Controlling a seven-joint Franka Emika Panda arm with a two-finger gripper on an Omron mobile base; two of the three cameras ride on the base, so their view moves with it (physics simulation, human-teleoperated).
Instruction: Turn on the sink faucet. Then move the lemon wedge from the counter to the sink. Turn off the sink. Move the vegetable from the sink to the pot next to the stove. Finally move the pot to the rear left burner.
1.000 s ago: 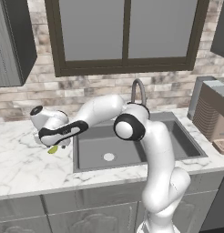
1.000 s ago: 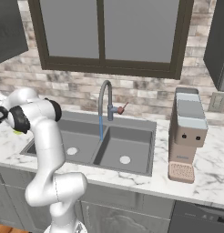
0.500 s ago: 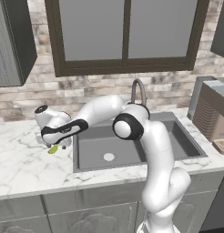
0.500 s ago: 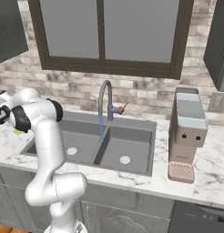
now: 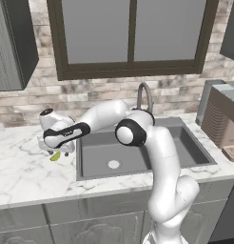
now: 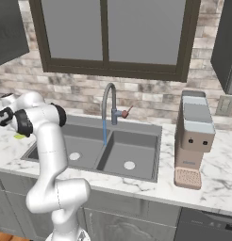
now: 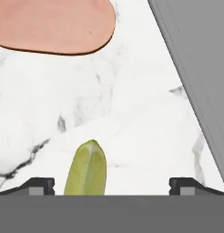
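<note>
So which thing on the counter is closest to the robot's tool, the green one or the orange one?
The green one, the lemon wedge. It lies between the open tool's tips, while the flat orange oval sits farther along the counter.

Faucet (image 6: 107,106) running, thin blue stream into left bowl of sink (image 6: 136,153). Arm bent far left over counter (image 6: 221,181); yellow-green lemon wedge (image 6: 19,136) just beside wrist. Beige appliance (image 6: 194,136) right of sink.

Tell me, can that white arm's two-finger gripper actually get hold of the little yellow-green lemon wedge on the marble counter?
Probably yes. The gripper hangs open right over the lemon wedge, which lies between its fingertips on bare white marble counter; nothing is in the way.
</note>
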